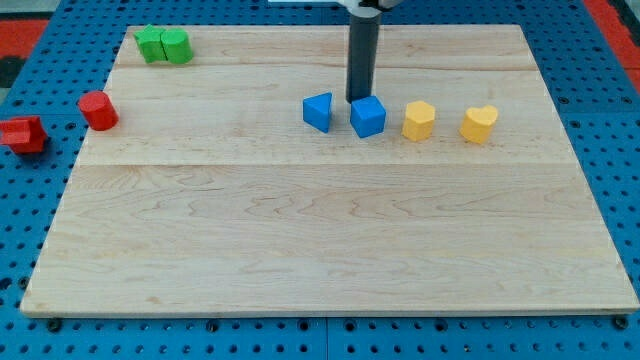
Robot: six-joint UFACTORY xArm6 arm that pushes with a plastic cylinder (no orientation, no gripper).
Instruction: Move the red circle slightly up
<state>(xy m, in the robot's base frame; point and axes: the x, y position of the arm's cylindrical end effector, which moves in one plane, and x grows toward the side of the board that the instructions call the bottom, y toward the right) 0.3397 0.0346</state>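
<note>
Your tip [359, 101], a bare rod end that cannot open, close or hold anything, stands just behind the blue wooden cube [368, 116]. Far to its left, at the wooden board's [300, 250] edge, sits the red wooden cylinder [98, 110]: probably light, rigid and quick to slide, so push squarely on its lower side.

Straight dark grey rod, my tip [359, 100], pale collar above

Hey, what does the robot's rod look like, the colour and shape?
It is a straight, round, dark grey rod with a plain, smooth surface and no visible markings or cables. At the view's top it meets a wider pale collar, mostly cut off by the frame. My tip is blunt.
</note>
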